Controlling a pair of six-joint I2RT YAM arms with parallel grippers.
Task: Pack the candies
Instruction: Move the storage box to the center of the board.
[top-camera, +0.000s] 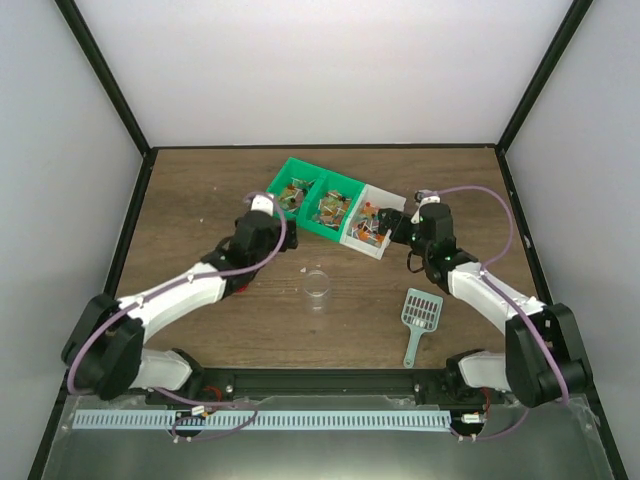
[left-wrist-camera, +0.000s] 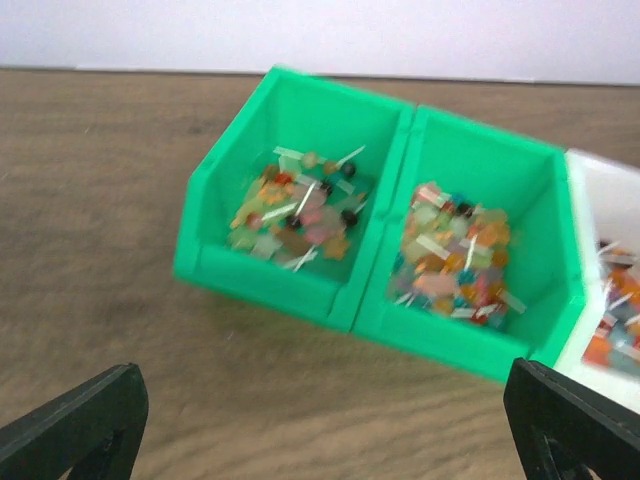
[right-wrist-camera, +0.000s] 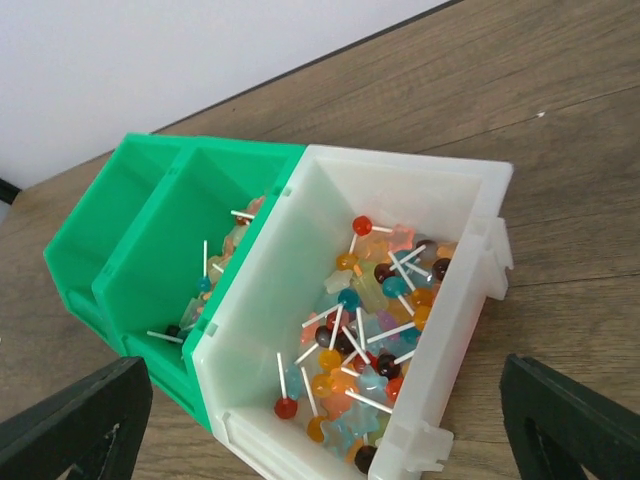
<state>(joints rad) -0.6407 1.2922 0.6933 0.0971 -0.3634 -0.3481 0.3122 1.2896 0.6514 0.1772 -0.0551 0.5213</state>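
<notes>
The candies are tiny lollipops and star-shaped sweets in mixed colours, piled in three joined bins at the back of the table. One heap (left-wrist-camera: 300, 215) lies in the left green bin (left-wrist-camera: 260, 275). A second heap (left-wrist-camera: 450, 255) fills the middle green bin (left-wrist-camera: 450, 345). A third heap (right-wrist-camera: 370, 330) sits in the white bin (right-wrist-camera: 265, 290). My left gripper (top-camera: 278, 207) hovers open in front of the green bins, nothing between its fingers (left-wrist-camera: 85, 425). My right gripper (top-camera: 396, 226) is open over the white bin's near right side, also holding nothing.
A small clear jar (top-camera: 317, 288) stands upright mid-table, in front of the bins. A pale blue-green slotted scoop (top-camera: 420, 318) lies on the wood at the right front. White walls enclose the table at the back and both sides.
</notes>
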